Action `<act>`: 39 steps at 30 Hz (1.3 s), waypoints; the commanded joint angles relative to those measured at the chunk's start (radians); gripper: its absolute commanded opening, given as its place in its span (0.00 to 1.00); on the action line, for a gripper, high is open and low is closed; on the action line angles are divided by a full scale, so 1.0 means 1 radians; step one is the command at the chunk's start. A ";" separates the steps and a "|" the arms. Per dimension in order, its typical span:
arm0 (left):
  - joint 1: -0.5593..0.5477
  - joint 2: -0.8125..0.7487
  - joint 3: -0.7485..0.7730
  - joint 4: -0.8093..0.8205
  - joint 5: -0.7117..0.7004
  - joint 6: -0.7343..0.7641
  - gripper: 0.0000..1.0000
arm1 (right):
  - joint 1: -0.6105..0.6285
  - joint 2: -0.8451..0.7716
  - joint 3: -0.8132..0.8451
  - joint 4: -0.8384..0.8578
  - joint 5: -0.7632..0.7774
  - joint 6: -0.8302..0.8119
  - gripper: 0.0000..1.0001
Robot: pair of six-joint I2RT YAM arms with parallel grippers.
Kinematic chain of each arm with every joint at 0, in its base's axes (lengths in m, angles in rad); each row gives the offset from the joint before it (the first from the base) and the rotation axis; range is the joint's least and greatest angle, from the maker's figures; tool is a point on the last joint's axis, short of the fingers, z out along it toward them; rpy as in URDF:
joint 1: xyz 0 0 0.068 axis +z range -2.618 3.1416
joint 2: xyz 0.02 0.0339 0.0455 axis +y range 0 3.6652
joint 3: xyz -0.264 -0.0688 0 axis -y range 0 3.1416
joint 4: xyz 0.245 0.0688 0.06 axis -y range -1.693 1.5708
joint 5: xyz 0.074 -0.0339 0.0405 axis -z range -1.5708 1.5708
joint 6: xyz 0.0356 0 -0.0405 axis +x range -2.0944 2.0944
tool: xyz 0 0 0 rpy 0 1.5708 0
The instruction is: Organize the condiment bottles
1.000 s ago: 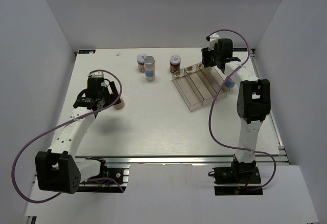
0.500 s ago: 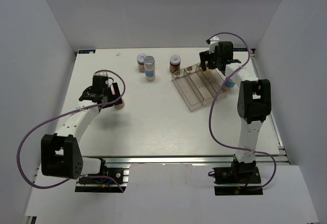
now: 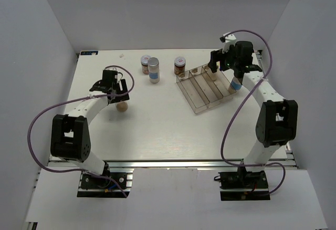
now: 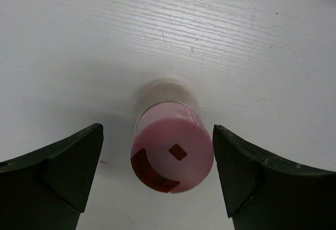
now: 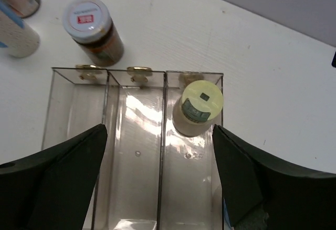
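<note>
Presently: yellow-green-capped bottle [image 5: 198, 106] stowed, tray's [image 5: 163, 151] 1 o'clock corner; pink-capped bottle [image 4: 172, 154] pending, straddled by released left gripper [image 4: 157, 135]; right gripper [image 5: 159, 133] released.

Yellow-green-capped bottle [image 5: 201, 104] upright in tray [image 5: 136, 156], rightmost of 3 compartments.

A bottle [image 5: 197, 109] stands in the tray's [image 5: 134, 156] right compartment, a jar [image 5: 93, 30] behind its left.

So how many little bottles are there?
5: two brown jars and a silver-capped bottle at the back, a yellow-capped one in the tray, a pink-capped one between the left fingers. Maybe another right of the tray.
</note>
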 commanded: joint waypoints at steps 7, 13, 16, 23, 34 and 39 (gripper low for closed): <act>-0.006 0.047 0.089 0.002 -0.019 0.005 0.36 | -0.003 -0.142 -0.092 -0.002 -0.092 0.029 0.85; -0.076 -0.032 0.130 -0.043 0.013 -0.035 0.14 | -0.005 -0.264 -0.143 -0.080 -0.189 -0.023 0.84; -0.216 -0.053 0.218 -0.085 -0.010 -0.041 0.08 | -0.005 -0.336 -0.152 -0.111 -0.216 -0.037 0.63; -0.455 0.109 0.485 -0.113 0.128 -0.059 0.00 | -0.032 -0.463 -0.205 -0.128 -0.206 0.067 0.00; -0.562 0.642 1.201 -0.052 0.405 -0.090 0.00 | -0.114 -0.607 -0.336 -0.091 -0.123 0.124 0.00; -0.590 0.728 1.209 0.147 0.449 -0.174 0.00 | -0.187 -0.661 -0.373 -0.082 -0.123 0.138 0.00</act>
